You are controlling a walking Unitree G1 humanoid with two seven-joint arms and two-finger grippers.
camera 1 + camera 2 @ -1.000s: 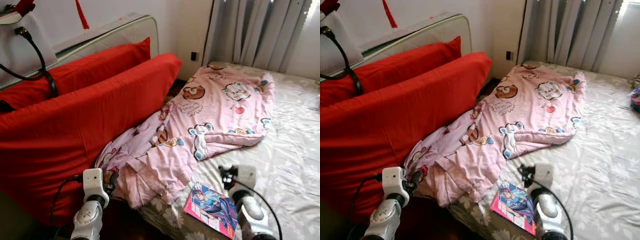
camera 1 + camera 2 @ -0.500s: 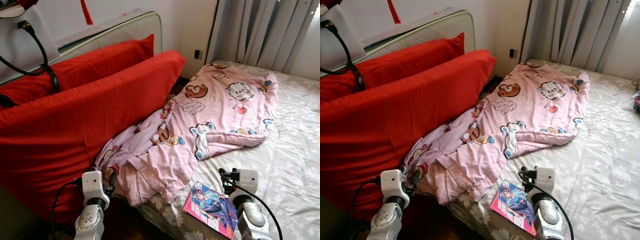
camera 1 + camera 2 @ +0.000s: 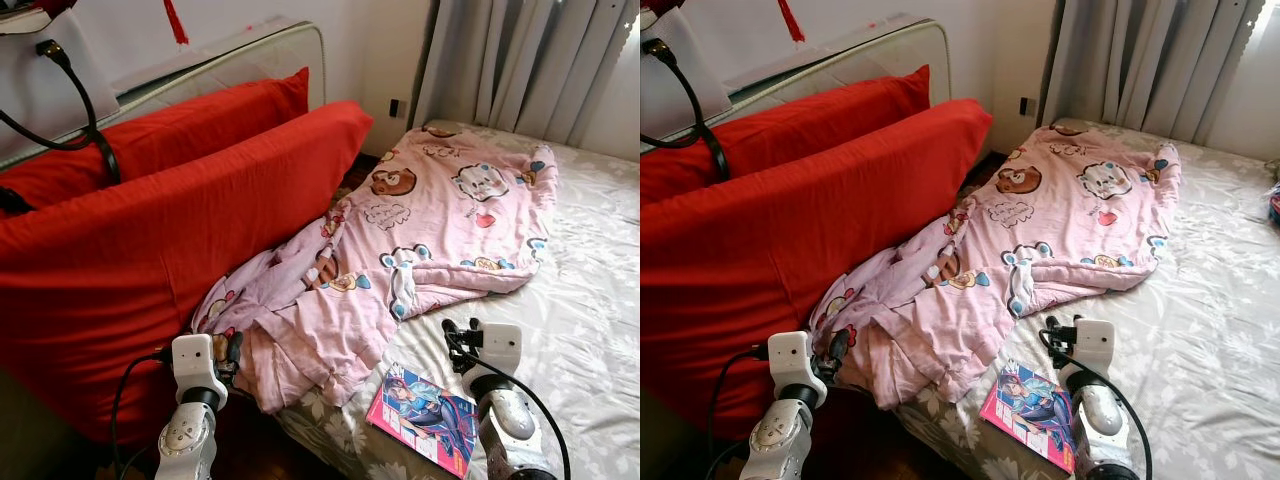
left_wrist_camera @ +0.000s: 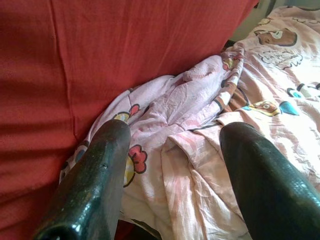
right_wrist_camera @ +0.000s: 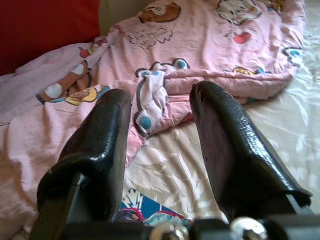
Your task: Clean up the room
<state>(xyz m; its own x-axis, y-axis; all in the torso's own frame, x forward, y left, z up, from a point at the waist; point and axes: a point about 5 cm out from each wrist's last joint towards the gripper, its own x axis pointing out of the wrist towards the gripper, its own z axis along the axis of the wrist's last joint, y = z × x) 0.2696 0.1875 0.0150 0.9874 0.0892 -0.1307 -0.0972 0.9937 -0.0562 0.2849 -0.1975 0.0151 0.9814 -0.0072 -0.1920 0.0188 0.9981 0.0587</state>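
A rumpled pink cartoon-print blanket point(image 3: 420, 240) lies across the bed, and its near end hangs off the edge beside the red cushions. A colourful comic book point(image 3: 422, 410) lies flat on the sheet at the bed's near edge. My left gripper point(image 4: 175, 132) is open, low by the bed's side, with its fingers pointing at the blanket's hanging folds and nothing between them. My right gripper point(image 5: 160, 97) is open just above the sheet, right of the book point(image 5: 145, 212), facing the blanket's rolled hem. Both wrists show at the bottom of the head views.
Two big red cushions point(image 3: 180, 220) lean against a padded headboard point(image 3: 250, 55) on the left. The pale floral sheet point(image 3: 590, 330) stretches to the right. Grey curtains point(image 3: 520, 60) hang behind the bed. A black cable point(image 3: 80, 100) loops at top left. Dark floor lies below the bed edge.
The camera shifted a little. Both grippers have edged slightly forward toward the blanket. The blanket and the book lie as before.
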